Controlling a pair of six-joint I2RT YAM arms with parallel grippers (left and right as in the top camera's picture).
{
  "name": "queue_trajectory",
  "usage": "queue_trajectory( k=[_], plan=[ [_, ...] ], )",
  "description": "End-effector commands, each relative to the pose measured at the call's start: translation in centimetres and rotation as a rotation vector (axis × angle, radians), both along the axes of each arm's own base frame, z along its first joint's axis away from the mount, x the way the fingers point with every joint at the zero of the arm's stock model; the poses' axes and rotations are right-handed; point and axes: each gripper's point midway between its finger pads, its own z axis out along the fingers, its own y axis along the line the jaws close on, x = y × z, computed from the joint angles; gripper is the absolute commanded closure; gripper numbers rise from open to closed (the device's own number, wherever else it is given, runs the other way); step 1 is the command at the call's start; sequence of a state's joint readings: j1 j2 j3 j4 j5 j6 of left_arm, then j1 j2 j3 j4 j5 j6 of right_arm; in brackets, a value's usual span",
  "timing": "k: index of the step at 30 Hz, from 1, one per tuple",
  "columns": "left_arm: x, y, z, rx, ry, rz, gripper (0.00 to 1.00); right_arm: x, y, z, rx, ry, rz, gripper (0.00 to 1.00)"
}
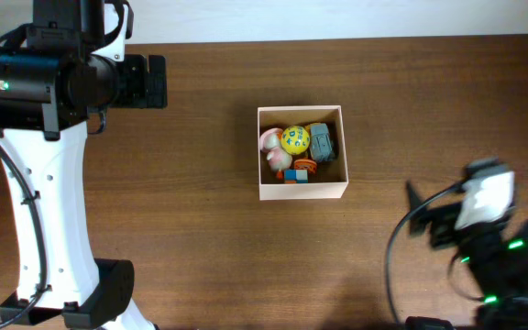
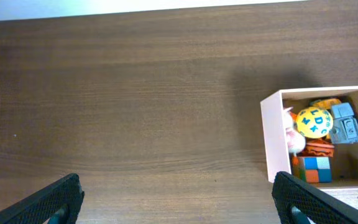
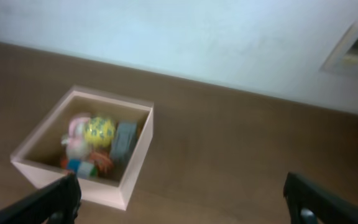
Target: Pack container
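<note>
**Container filled at mid-table; both grippers open and off to its sides**

The container [image 1: 302,191] sits near the middle of the table [image 1: 191,238], open side up. It is square, so it offers no long axis to line up on. Bunched inside are a ball [image 1: 294,139], a grey toy [image 1: 322,142], a pink toy [image 1: 269,143] and a cube [image 1: 294,175]. I see no toy lying outside it.

The left gripper [image 2: 176,180] has its fingers spread wide with nothing between them. From its own camera the container lies to the right, out past the right-hand finger and not in the gap.

The right gripper [image 3: 181,179] is likewise parted and empty. Its view is blurred, with the container ahead and to the left, roughly in line with the left-hand finger.

From above, the right arm looks the nearer of the two (it is smeared there, so this is a judgement only). The left gripper is well apart, toward the far corner.

Packing appears complete. Either arm would have to swing sideways to centre the container between its fingers before touching it.
</note>
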State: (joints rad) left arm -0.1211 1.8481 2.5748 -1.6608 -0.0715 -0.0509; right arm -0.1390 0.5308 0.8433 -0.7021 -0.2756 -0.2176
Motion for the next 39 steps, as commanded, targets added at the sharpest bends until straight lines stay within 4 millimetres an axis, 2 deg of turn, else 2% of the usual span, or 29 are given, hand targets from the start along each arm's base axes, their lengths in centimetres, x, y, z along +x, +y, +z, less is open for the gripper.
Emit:
queue_trajectory(
  k=[1,4,8,13,23,39],
  plan=[
    [0.1,0.2,-0.2,-0.003,0.008,0.017,0.01,-0.9,0.5,-5.2,-0.004,0.007,0.023,0.01],
    [0.1,0.2,-0.2,-0.003,0.008,0.017,0.01,-1.2,0.5,-9.2,-0.008,-0.015,0.023,0.01],
    [0.1,0.2,-0.2,-0.003,0.008,0.017,0.01,-1.3,0.5,-12.0,-0.014,-0.053,0.022,0.01],
    [0.1,0.2,-0.2,-0.003,0.008,0.017,0.01,-1.3,0.5,-14.3,-0.015,-0.061,0.022,0.01],
    [0.1,0.2,-0.2,-0.003,0.008,0.017,0.01,-1.3,0.5,-16.4,-0.012,-0.043,0.022,0.01],
    [0.1,0.2,-0.2,-0.003,0.008,0.017,0.01,-1.2,0.5,-16.3,-0.013,-0.049,0.022,0.01]
  ],
)
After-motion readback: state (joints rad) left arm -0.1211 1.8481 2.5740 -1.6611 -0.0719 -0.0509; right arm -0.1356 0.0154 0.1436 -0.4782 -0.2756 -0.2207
